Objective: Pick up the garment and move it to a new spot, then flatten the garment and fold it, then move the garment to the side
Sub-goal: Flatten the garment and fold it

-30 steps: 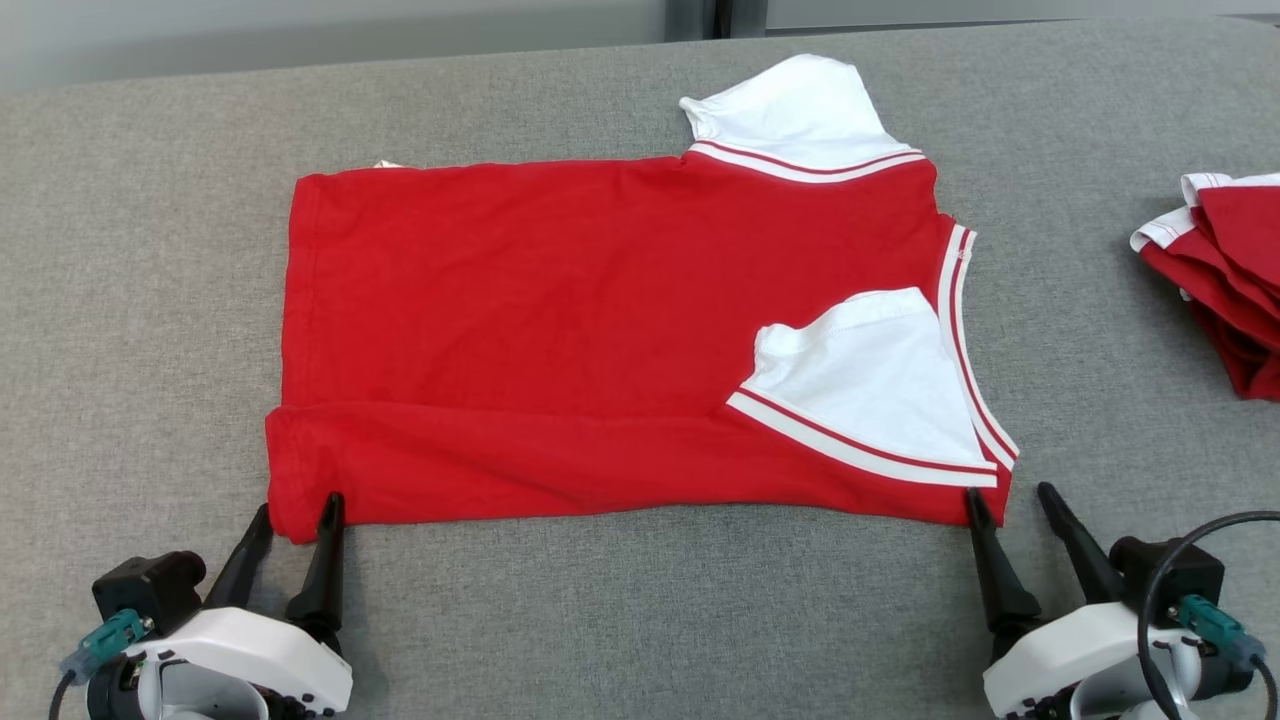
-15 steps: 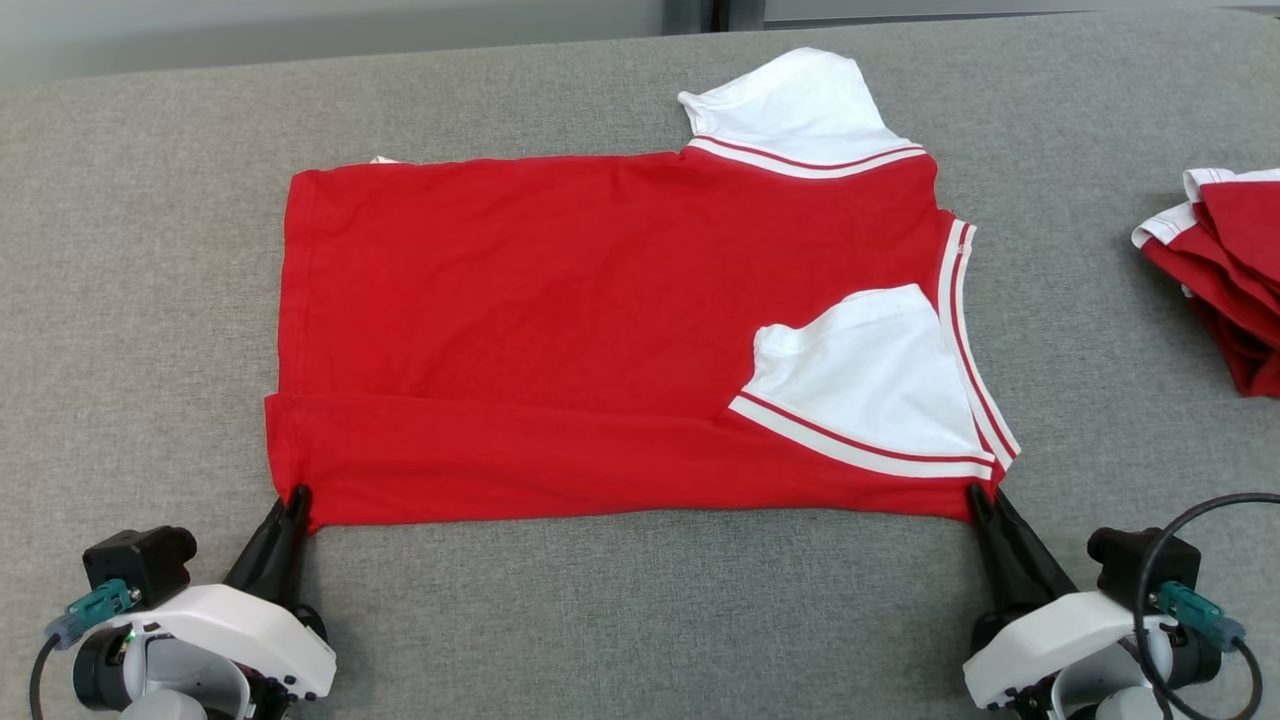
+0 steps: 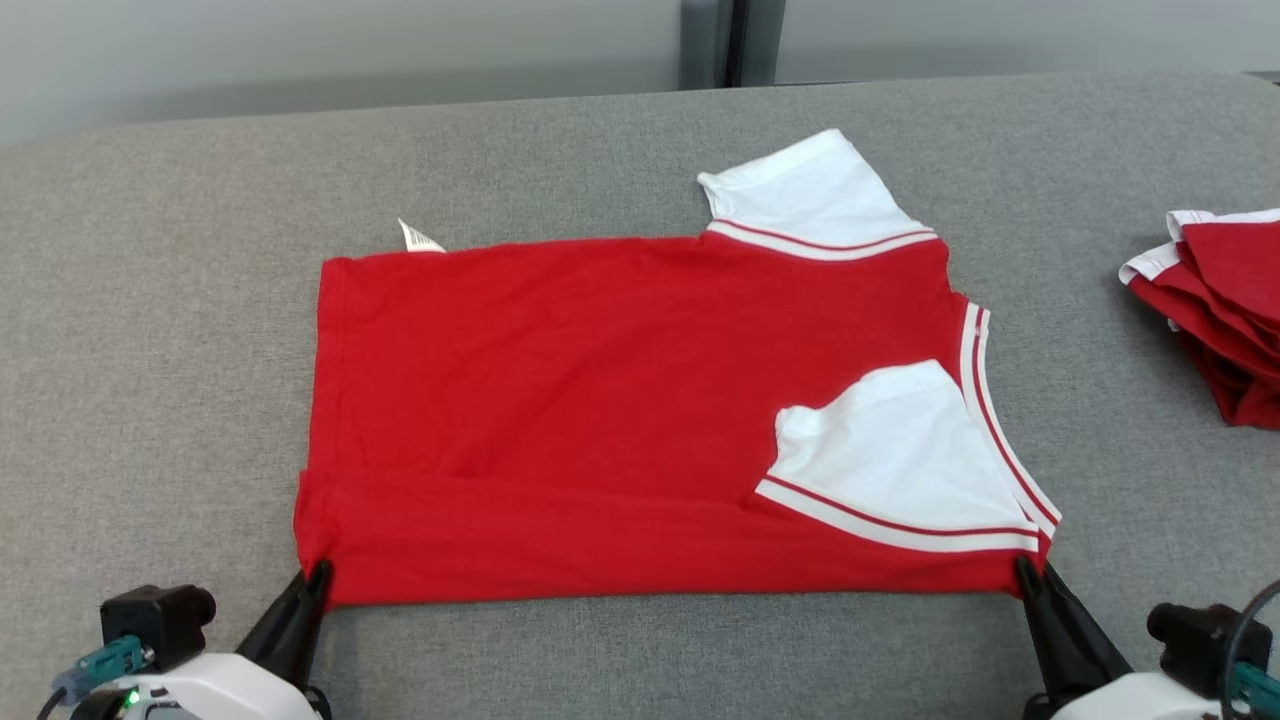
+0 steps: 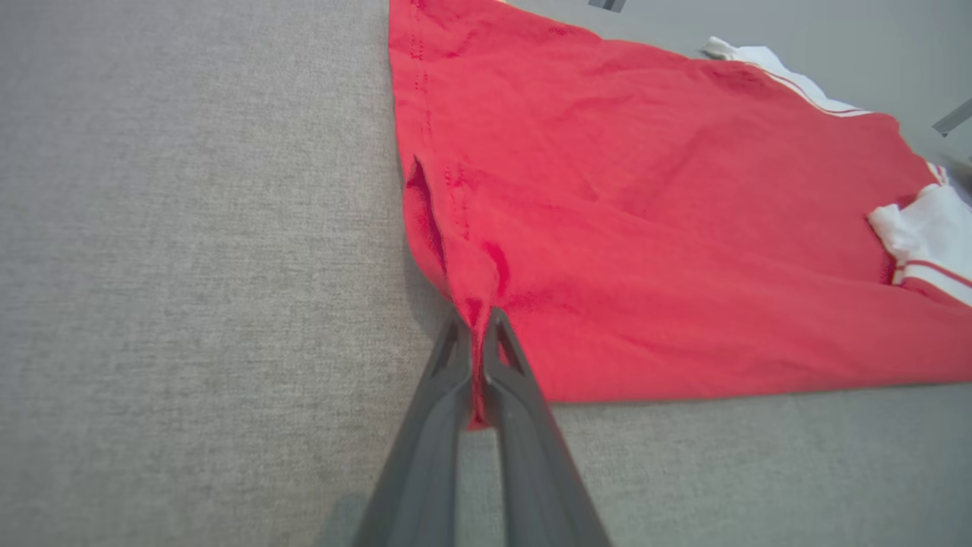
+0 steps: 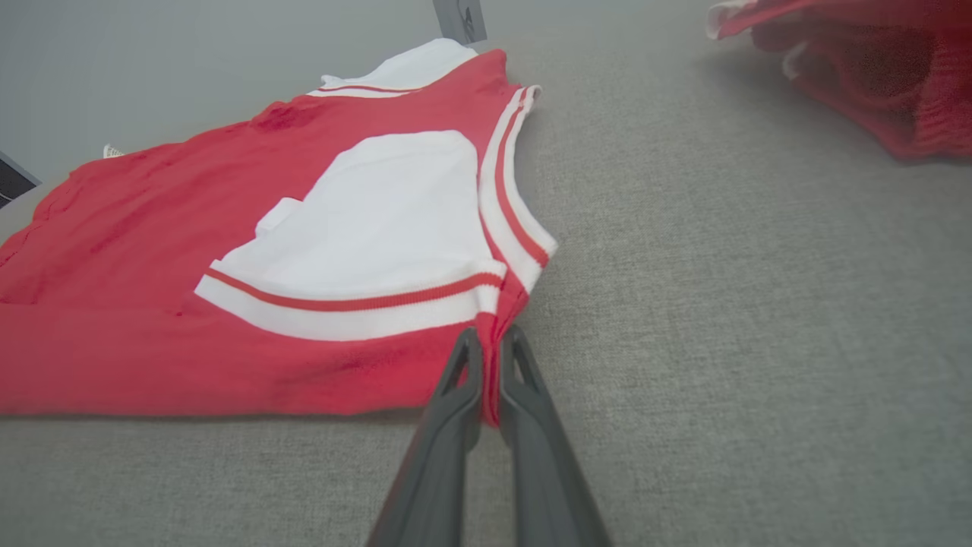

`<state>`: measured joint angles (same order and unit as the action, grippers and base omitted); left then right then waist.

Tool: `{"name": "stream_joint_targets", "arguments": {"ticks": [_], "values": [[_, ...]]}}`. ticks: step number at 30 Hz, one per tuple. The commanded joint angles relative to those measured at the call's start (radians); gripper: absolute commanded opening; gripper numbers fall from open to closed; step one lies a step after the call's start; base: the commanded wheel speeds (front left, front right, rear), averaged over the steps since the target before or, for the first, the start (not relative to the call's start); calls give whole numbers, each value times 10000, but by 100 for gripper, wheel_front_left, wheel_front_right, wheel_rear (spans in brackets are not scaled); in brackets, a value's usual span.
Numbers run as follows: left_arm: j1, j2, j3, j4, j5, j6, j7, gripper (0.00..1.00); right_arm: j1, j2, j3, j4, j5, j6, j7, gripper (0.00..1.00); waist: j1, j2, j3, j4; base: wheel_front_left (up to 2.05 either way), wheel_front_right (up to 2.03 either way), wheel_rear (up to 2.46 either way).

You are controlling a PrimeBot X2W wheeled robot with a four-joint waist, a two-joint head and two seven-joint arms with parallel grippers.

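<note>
You see left gripper (image 3: 318,577) pinching garment (image 3: 600,400) near-left corner, right gripper (image 3: 1027,572) pinching near-right corner; both cut off below; pile (image 3: 1225,320) cropped right.

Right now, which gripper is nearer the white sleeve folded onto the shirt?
Right. The right gripper pinches the shirt just beside that sleeve; the left gripper pinches its other near corner, at the hem end.

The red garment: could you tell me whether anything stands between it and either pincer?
Nothing visible does. The left pincer and right pincer are each shut on a near corner of the red garment; the pile of red clothes lies apart.
</note>
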<state>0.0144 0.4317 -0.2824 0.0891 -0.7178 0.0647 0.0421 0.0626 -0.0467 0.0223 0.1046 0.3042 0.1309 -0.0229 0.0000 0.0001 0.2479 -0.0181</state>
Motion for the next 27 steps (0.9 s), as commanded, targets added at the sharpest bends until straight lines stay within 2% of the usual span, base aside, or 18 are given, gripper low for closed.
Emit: {"name": "stream_joint_targets", "arguments": {"ticks": [1,10,11,12,13,14,16,21,22,27], "values": [[347,89,-1,-296,-97,156,133,0,399,-73,-156,-320,40,0,225,0,0,-1,-199,36,0,0,0],[1692,275,-205,-1097,-449,585,958,0,1640,-71,-345,-1081,329,0,925,0,0,-1,-570,-20,0,0,0],[1778,247,-264,-1077,-410,635,1016,25,1666,-69,-334,-1058,346,0,966,0,0,-1,-596,-38,0,0,0],[1790,222,-338,-1022,-373,648,1037,99,1663,-68,-292,-1014,359,0,1050,37,0,-1,-603,-40,0,0,0],[1771,113,-369,-993,-463,590,1026,100,1633,-67,-288,-1011,320,0,1051,93,0,-1,-610,-39,0,0,0],[1693,69,-345,-971,-448,595,916,100,1572,-71,-283,-1046,291,1,1023,100,0,-1,-604,-35,0,0,0],[1478,0,-224,-897,-362,640,594,100,1471,-68,-310,-1146,197,1,976,100,0,-1,-554,-32,0,0,0],[913,-441,245,-1042,-107,538,-979,100,1019,-67,-698,-1653,-124,1,478,100,0,-1,-454,-40,0,0,0],[913,-441,245,-1042,-107,538,-979,100,1019,-67,-698,-1653,-124,1,478,100,0,-1,-454,-40,0,0,0],[190,-676,585,-1126,290,685,-2151,100,278,-62,-1051,-2190,-359,1,-76,100,0,-1,-471,-94,0,0,0]]}}
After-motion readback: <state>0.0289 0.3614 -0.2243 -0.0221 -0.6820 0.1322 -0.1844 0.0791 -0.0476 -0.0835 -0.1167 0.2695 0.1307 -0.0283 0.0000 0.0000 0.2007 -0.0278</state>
